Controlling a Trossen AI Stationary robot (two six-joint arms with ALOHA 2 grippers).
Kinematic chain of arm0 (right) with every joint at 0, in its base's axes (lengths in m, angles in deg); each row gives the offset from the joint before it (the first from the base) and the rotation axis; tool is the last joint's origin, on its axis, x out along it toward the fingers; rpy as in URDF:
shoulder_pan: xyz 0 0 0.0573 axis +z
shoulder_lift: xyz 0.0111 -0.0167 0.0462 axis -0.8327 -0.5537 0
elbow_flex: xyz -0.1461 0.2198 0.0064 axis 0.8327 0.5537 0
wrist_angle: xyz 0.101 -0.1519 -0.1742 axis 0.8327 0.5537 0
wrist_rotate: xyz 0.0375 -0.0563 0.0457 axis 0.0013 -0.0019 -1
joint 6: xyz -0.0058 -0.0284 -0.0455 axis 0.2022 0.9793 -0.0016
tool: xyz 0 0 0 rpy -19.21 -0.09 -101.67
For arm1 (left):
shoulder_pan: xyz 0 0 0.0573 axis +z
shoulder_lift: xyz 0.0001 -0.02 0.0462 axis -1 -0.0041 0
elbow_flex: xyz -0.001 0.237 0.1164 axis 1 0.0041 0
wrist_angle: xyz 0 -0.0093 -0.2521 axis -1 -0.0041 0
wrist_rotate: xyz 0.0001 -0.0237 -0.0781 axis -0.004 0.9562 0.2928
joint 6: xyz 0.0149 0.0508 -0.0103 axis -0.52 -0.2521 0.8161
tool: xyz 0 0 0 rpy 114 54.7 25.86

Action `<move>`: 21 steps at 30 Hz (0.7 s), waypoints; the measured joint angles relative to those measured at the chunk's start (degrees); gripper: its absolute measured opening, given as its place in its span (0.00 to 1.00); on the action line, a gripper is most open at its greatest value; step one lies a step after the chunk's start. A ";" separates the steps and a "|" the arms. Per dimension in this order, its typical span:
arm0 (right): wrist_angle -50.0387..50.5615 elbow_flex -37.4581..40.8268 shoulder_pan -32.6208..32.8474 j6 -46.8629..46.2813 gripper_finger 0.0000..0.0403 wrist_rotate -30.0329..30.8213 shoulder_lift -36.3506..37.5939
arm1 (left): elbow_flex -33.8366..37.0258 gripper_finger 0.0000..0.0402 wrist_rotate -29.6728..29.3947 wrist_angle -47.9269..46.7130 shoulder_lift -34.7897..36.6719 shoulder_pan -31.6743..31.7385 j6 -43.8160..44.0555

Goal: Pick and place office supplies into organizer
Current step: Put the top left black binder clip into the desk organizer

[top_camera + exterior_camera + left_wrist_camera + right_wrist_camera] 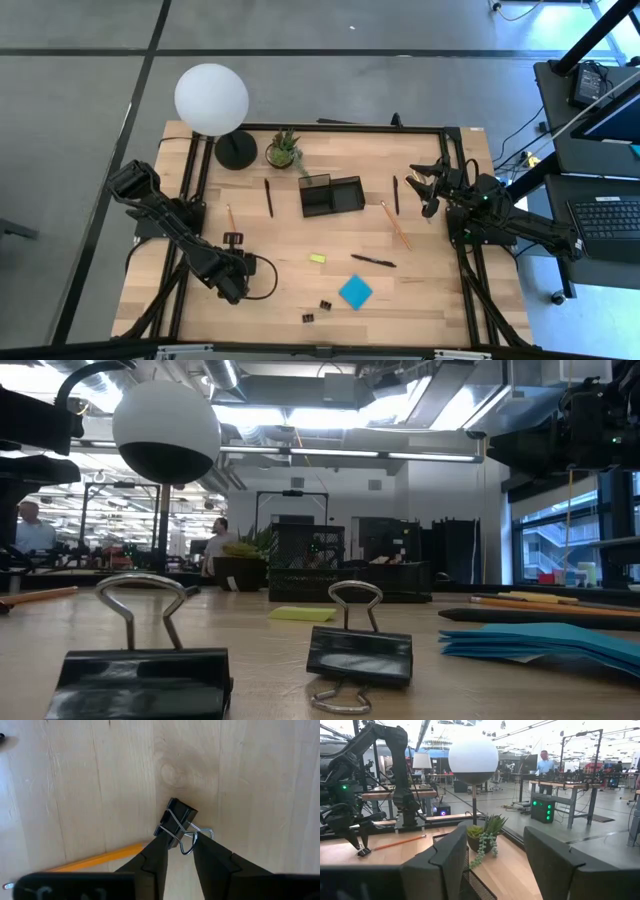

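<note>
A: Starting at the left, what's the left gripper [234, 241] doing?

B: It's down on the table, fingers pinching the wire handle of a black binder clip [176, 822] beside an orange pencil [231, 219]. Looks like the pick step.

A: Next?

B: Lift and carry it right to the organizer [331, 195], mid-table.

A: And the right gripper [428, 182]?

B: Waiting, fingers spread, at the right edge.

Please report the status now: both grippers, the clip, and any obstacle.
Left gripper down at binder clip, fingers around its wire handle, clip on table. Right gripper open, waiting right of organizer. Orange pencil lies beside clip.
</note>
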 joint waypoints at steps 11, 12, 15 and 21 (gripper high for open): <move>-0.02 0.00 0.00 0.17 0.50 0.00 0.02 | 0.01 0.02 -1.91 1.21 0.09 0.02 0.05; -0.02 0.02 0.00 0.17 0.50 0.00 0.02 | -0.18 0.01 -2.70 1.35 0.08 0.02 0.06; 0.00 0.00 0.02 0.14 0.50 0.00 0.02 | -1.85 0.01 -7.22 1.11 0.04 0.60 0.04; -0.04 0.01 0.02 1.68 0.50 0.00 0.02 | -6.67 0.01 -20.20 1.24 0.88 3.85 -0.98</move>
